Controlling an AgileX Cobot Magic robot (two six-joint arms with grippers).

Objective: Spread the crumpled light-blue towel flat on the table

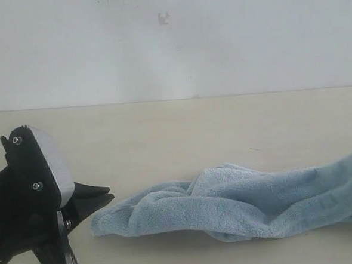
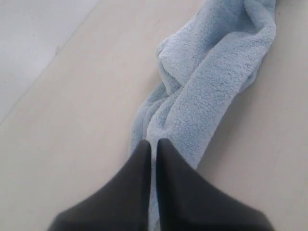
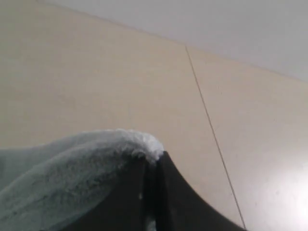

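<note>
The towel point(image 1: 240, 203) lay bunched in a long roll on the table point(image 1: 164, 133). Left jaws were together beside its end; right jaws were clamped on its edge.

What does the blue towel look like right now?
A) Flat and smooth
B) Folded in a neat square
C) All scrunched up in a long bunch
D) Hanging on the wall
C: the towel lies in a long, wrinkled bunch on the table, with folds piled on each other and not spread flat.
</note>
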